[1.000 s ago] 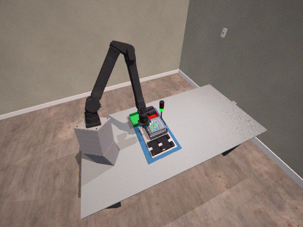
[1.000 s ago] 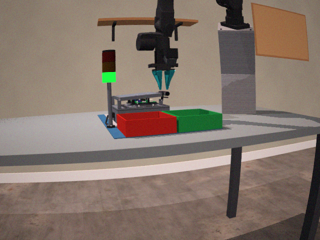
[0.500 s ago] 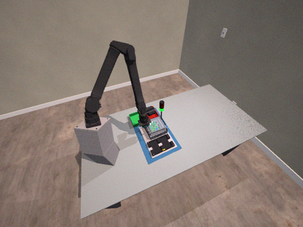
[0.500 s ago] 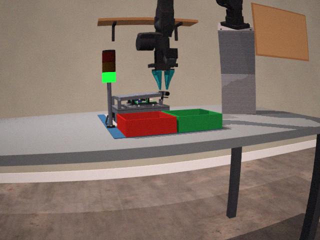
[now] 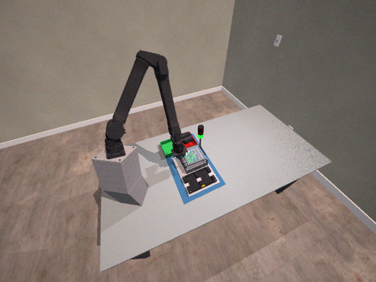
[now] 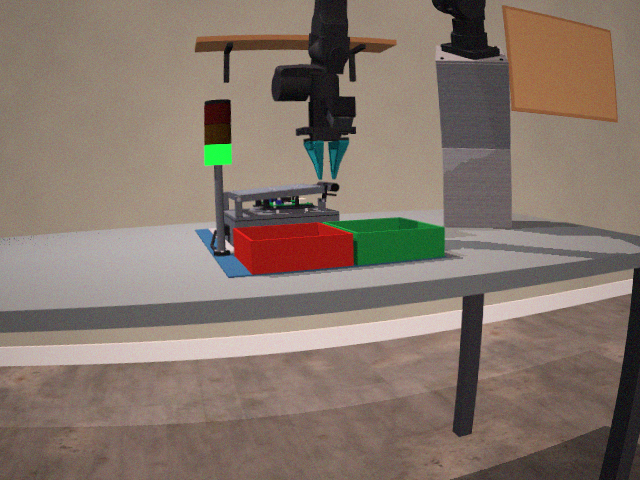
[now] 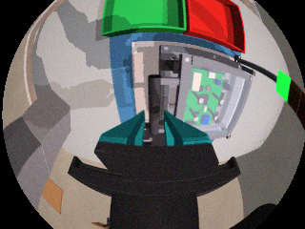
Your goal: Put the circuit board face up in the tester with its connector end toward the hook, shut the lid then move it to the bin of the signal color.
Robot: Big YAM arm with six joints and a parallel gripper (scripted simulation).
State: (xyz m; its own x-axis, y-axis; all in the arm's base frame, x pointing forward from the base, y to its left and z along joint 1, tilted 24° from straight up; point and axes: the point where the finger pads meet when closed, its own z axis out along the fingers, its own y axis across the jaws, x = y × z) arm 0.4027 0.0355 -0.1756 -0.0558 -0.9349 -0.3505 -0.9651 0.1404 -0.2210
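The green circuit board lies in the tester under the clear lid, which sits low over it; I cannot tell whether the hook holds it. The board also shows in the top view. The signal tower beside the tester shows green. My gripper hangs point down just above the lid's handle end, its teal fingers nearly together with nothing between them. In the wrist view my gripper straddles the dark handle bar.
The red bin and the green bin stand side by side behind the tester, both upright. The black tray lies on the blue mat on the tester's other side, its pockets empty. The arm's grey pedestal stands at the table's edge.
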